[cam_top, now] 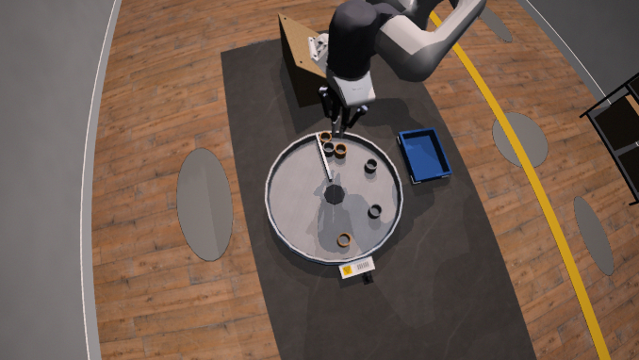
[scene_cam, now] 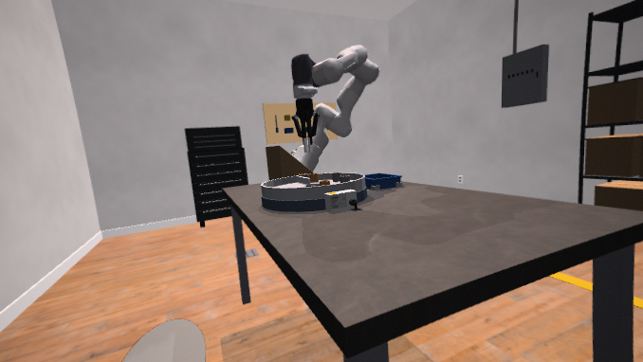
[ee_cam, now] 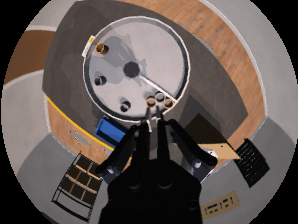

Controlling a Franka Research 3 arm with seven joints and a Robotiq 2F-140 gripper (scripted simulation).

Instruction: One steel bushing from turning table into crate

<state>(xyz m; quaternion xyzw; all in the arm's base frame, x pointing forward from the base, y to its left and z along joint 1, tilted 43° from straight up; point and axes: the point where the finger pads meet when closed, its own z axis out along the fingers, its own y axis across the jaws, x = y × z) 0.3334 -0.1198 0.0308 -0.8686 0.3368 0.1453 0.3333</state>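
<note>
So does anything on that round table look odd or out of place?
Nothing is spilled or damaged. Three bushings, brass, steel and brass, are bunched against the white bar near the rim, while the other three sit apart. The crate holds nothing, and the tool hangs shut above the rim.
</note>
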